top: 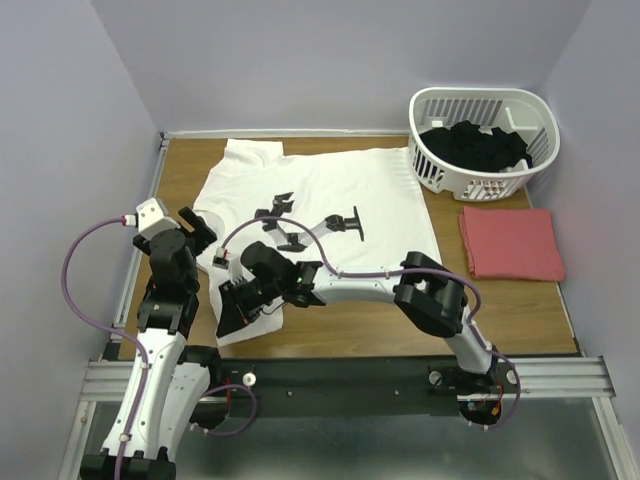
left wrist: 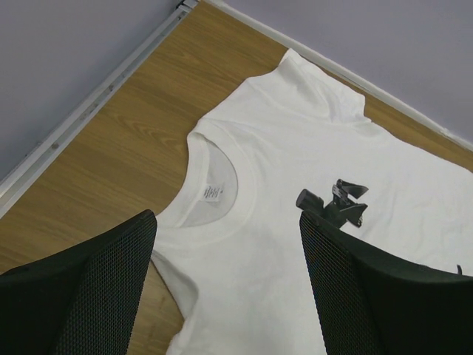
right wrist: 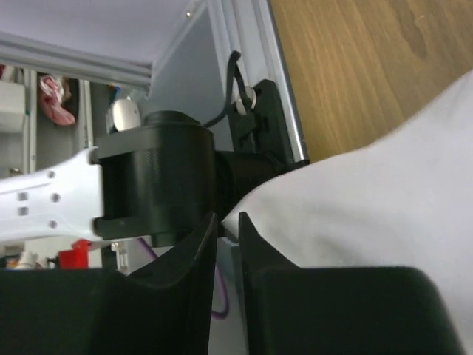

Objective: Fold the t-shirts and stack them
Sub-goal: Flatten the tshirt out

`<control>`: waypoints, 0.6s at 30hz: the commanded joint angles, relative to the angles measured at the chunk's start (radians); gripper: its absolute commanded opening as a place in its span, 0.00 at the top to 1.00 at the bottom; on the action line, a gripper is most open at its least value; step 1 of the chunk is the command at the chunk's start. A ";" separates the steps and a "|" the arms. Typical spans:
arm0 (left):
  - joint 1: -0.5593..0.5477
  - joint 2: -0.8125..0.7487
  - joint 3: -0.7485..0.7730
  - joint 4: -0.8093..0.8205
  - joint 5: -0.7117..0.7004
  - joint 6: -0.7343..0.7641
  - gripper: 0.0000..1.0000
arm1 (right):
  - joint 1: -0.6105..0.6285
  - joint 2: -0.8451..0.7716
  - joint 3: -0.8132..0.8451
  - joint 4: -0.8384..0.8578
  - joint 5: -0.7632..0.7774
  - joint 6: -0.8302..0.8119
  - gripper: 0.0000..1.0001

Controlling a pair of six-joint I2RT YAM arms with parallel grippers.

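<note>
A large white t-shirt [top: 340,190] with a black print lies spread flat on the wooden table, collar to the left. My left gripper [top: 203,236] hovers open over its collar and near shoulder [left wrist: 295,148], with nothing between the wide mesh pads [left wrist: 111,281]. My right gripper [top: 233,304] is at the shirt's near-left corner. In the right wrist view its jaws [right wrist: 228,216] stand a narrow slit apart. The white cloth [right wrist: 369,200] lies against the right finger's tip, and a bit of it shows at the top of the slit. A salmon-red t-shirt [top: 512,243] lies folded at the right.
A white slatted basket [top: 440,170] holding dark clothes [top: 478,145] stands at the back right corner. A metal rail [top: 350,375] runs along the near table edge by the arm bases. Walls close in the table on the left, back and right.
</note>
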 commanded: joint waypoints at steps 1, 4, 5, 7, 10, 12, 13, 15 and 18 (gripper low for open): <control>-0.005 -0.027 0.039 -0.047 -0.112 -0.041 0.15 | -0.010 0.026 -0.004 -0.008 -0.021 0.008 0.61; -0.006 -0.035 0.039 -0.056 -0.132 -0.051 0.15 | -0.011 -0.020 -0.048 -0.035 0.021 -0.023 0.43; -0.005 -0.033 0.037 -0.055 -0.129 -0.051 0.15 | -0.014 -0.032 -0.070 -0.052 0.039 -0.037 0.43; -0.005 -0.035 0.036 -0.050 -0.123 -0.049 0.16 | -0.024 -0.070 -0.088 -0.098 0.120 -0.086 0.43; -0.006 -0.032 0.031 -0.042 -0.112 -0.046 0.15 | -0.059 -0.110 -0.116 -0.212 0.233 -0.150 0.43; -0.006 -0.030 0.028 -0.039 -0.107 -0.044 0.16 | -0.111 -0.141 -0.180 -0.244 0.306 -0.158 0.46; -0.006 -0.030 0.028 -0.036 -0.104 -0.043 0.16 | -0.131 -0.162 -0.209 -0.246 0.324 -0.160 0.46; -0.005 -0.027 0.023 -0.029 -0.095 -0.040 0.16 | -0.163 -0.202 -0.246 -0.255 0.372 -0.192 0.47; -0.006 -0.015 0.020 -0.022 -0.083 -0.035 0.16 | -0.211 -0.222 -0.271 -0.322 0.491 -0.233 0.48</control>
